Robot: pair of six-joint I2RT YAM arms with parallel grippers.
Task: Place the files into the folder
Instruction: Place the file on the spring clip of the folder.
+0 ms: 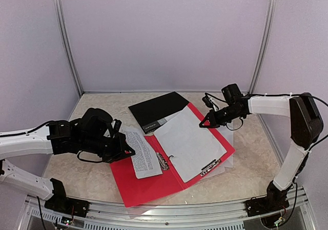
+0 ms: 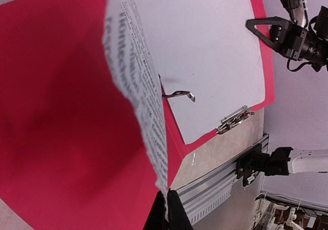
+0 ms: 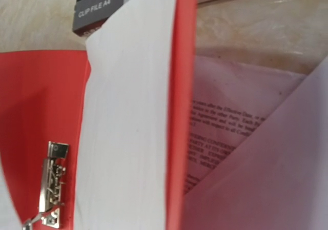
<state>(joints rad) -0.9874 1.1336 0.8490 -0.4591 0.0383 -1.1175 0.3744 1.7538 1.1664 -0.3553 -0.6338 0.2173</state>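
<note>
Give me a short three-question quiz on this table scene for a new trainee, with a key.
1. True or false: the red folder lies closed.
2. What lies on the folder's right half? A) a blank white sheet B) a pen C) a stapler
3. Fill in: the printed sheet is pinched by the ___ arm's fingers.
Key: 1 false, it lies open; 2 A; 3 left.
</note>
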